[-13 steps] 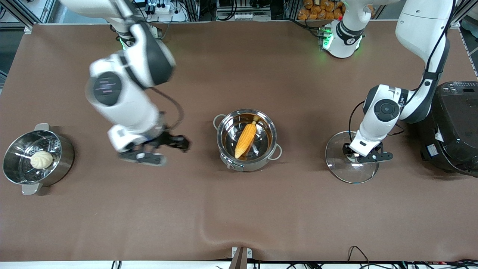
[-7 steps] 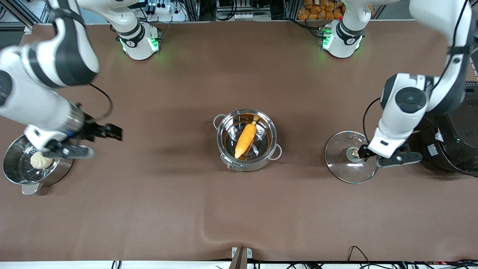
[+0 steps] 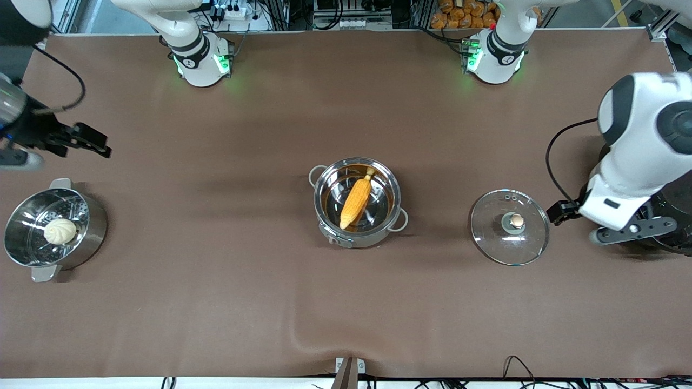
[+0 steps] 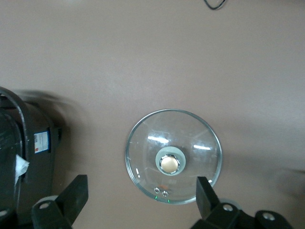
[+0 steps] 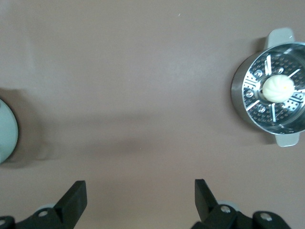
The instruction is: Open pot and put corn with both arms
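With the yellow-orange corn cob (image 3: 356, 203) already in the shallow steel pot (image 3: 357, 202) at mid-table and the glass lid (image 3: 510, 227) beside it, the wide-open, empty left gripper (image 3: 594, 222) and right gripper (image 3: 54, 148), over opposite table ends, seemingly needed only to retreat high without brushing anything.

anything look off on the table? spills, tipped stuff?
Nothing stands out. The corn lies inside the open pot, the lid sits flat on the table beside it, knob up, and the bun rests in the steamer pot.
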You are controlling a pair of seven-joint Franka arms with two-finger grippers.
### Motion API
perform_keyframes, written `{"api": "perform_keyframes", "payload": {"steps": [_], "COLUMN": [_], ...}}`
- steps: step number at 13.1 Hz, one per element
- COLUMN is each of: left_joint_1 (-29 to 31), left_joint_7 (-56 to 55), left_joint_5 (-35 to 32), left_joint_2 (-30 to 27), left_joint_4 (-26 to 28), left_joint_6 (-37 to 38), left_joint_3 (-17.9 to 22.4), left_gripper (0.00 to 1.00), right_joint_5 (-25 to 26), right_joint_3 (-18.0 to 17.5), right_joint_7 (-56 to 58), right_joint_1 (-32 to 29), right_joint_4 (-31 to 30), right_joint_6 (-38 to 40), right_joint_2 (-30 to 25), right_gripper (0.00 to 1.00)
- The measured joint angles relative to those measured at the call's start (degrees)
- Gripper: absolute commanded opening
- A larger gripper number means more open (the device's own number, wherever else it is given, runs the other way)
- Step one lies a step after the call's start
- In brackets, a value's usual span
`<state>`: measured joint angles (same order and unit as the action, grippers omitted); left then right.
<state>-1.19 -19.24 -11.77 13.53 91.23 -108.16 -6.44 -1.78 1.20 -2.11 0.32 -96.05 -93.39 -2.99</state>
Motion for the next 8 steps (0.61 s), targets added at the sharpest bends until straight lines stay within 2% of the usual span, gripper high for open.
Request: {"api": "perform_keyframes", "payload": {"steps": [4,8], "left_joint_1": [0.0,0.1], "left_joint_7": [2.3,3.3], "left_joint_5": [4.7,7.0], "left_joint_2": [-4.2,-8.4], "left_joint_4": [-7.6,-8.4], "left_joint_6": [12.1,15.2], "left_joint_3": [-0.1,-0.1], "left_gripper": [1.00,1.00], "right_joint_5": [0.7,2.4], "right_joint_3": [0.0,-0.1], "right_joint_7": [0.2,2.7], "right_joint_1": [-1.1,-1.2], "right_joint_4": [4.2,5.5], "right_joint_6": [3.9,3.9], "right_joint_2": [-0.7,-0.3], "right_gripper": [1.00,1.00]}}
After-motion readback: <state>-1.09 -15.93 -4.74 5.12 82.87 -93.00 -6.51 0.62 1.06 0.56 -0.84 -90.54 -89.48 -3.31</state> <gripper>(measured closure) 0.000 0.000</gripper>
